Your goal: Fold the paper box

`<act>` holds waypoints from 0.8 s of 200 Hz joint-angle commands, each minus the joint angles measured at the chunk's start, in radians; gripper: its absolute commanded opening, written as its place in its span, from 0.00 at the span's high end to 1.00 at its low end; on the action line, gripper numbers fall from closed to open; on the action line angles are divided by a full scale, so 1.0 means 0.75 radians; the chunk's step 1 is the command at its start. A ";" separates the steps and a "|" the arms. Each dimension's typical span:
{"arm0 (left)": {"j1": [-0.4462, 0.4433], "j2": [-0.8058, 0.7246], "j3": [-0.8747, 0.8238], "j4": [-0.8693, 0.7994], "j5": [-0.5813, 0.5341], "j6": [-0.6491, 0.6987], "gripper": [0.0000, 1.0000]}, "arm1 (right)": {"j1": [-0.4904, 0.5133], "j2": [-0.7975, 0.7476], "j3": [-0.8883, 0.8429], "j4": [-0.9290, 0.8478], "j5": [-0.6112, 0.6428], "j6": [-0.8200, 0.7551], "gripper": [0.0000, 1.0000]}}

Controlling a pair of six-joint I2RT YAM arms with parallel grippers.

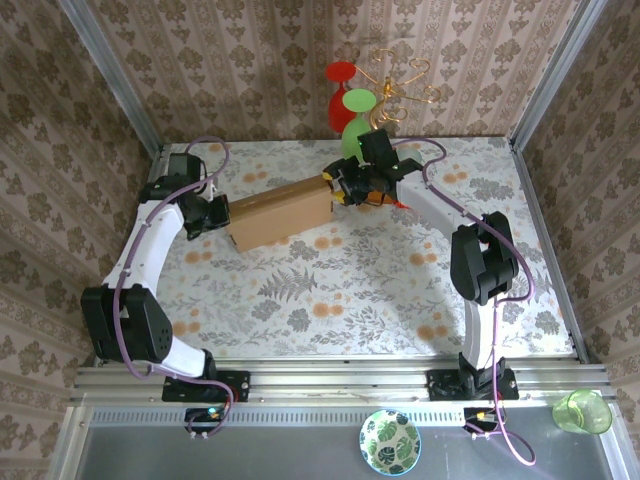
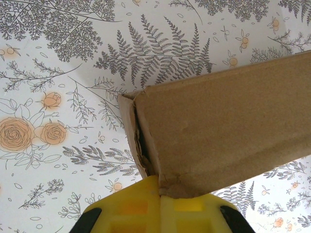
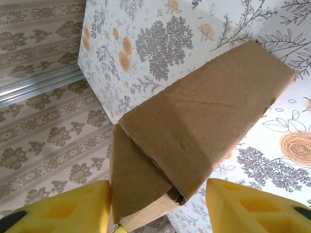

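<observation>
Left claw (image 2: pixel 159 194): yellow pads pressed together, pinching a corner edge of the large plain brown cardboard paper box (image 1: pixel 280 213). My judgement is that this anchors that end so the panels cannot slide.

The box lies on the floral table (image 1: pixel 330 300), left of centre toward the far side, with its long axis running between my two arms.

Right claw (image 3: pixel 158 194): pads spread, straddling the opposite end, where a loose flap tucks inward. I see no firm grip there. It is probably lined up to press that flap home.

Obstacle: a gold wire rack (image 1: pixel 400 75) carrying a red plastic glass (image 1: pixel 340 90) and a green plastic glass (image 1: pixel 356 115) stands just behind my right wrist, leaving little clearance. A green tumbler (image 1: pixel 582 411) and a leaf-patterned bowl (image 1: pixel 390 441) sit on the near ledge, well apart from the work.
</observation>
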 commanded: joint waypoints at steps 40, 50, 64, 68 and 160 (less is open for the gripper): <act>-0.009 0.009 0.029 -0.089 0.026 -0.039 0.83 | 0.000 0.027 -0.068 0.005 0.005 0.015 0.58; -0.004 -0.008 0.034 -0.084 0.056 -0.066 0.76 | 0.000 0.031 -0.064 0.003 0.008 0.015 0.59; 0.015 -0.036 0.035 -0.069 0.132 -0.125 0.64 | 0.000 0.036 -0.059 -0.003 0.010 0.014 0.60; 0.022 -0.045 0.034 -0.065 0.159 -0.145 0.62 | -0.002 0.038 -0.058 -0.003 0.012 0.015 0.61; 0.243 -0.064 -0.059 0.121 0.531 -0.478 0.48 | -0.002 0.067 -0.037 -0.002 0.014 0.024 0.69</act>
